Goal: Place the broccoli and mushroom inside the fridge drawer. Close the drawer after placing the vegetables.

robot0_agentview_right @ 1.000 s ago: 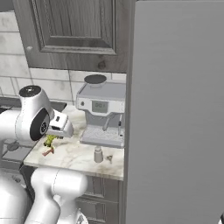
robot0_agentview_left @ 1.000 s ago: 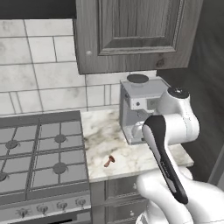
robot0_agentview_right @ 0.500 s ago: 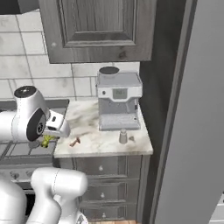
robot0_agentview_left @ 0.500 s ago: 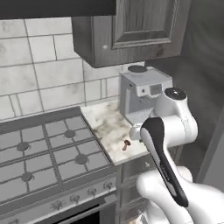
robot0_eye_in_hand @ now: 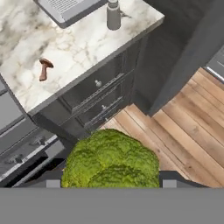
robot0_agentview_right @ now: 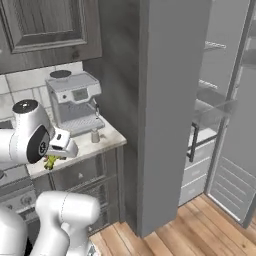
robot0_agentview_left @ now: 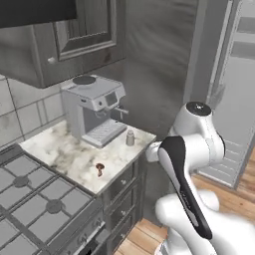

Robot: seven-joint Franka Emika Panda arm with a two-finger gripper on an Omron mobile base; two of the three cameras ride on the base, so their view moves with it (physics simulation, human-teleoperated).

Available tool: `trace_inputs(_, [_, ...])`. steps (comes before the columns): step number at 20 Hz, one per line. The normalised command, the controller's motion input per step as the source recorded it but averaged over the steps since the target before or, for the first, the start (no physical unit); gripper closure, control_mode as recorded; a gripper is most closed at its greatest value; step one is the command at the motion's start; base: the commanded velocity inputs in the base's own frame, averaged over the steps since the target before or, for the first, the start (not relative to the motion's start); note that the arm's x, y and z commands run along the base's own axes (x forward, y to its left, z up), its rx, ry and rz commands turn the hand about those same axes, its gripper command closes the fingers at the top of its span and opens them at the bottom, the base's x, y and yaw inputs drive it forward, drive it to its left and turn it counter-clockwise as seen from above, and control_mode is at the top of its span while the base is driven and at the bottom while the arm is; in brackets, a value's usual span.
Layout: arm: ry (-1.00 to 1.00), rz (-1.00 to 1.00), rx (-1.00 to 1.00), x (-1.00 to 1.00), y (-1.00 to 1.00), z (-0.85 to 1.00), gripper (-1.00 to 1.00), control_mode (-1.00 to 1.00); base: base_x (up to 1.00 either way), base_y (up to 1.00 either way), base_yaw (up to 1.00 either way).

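Note:
The broccoli (robot0_eye_in_hand: 111, 159), a bright yellow-green floret, sits between my gripper's (robot0_eye_in_hand: 111, 178) dark fingertips, and the gripper is shut on it. From the right base view the broccoli (robot0_agentview_right: 50, 162) hangs under the gripper (robot0_agentview_right: 53, 155), by the counter's front edge. The reddish-brown mushroom (robot0_agentview_left: 99, 169) lies on the marble counter (robot0_agentview_left: 69, 154); in the hand view the mushroom (robot0_eye_in_hand: 44, 68) is far off at the upper left. A translucent fridge drawer (robot0_agentview_right: 212, 107) sticks out of the open fridge at the right.
A grey coffee machine (robot0_agentview_left: 94, 114) and a small grey shaker (robot0_agentview_left: 130, 138) stand on the counter. The gas hob (robot0_agentview_left: 30, 204) lies to the left. A tall dark panel (robot0_agentview_right: 170, 100) separates counter and fridge. Grey drawer fronts (robot0_eye_in_hand: 98, 89) face a wooden floor (robot0_agentview_right: 165, 230).
The whole picture has shifted: the base has swung right, bringing the open fridge into view. The gripper still holds the broccoli. The mushroom stays on the counter.

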Motion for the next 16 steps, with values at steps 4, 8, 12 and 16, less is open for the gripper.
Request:
trace_inputs(4, [0.0, 0.0, 0.0, 0.0, 0.0, 0.0, 1.0, 1.0, -0.14, -0.71, -0.51])
trace_inputs(8, [0.0, 0.0, 0.0, 0.0, 0.0, 0.0, 1.0, 1.0, 0.11, -1.0, -0.12])
trace_inputs(12, [0.0, 0.0, 0.0, 0.0, 0.0, 0.0, 1.0, 1.0, 0.44, -1.0, 0.05])
trace_inputs(16, [0.0, 0.0, 0.0, 0.0, 0.0, 0.0, 1.0, 1.0, 0.76, -0.91, 0.2])
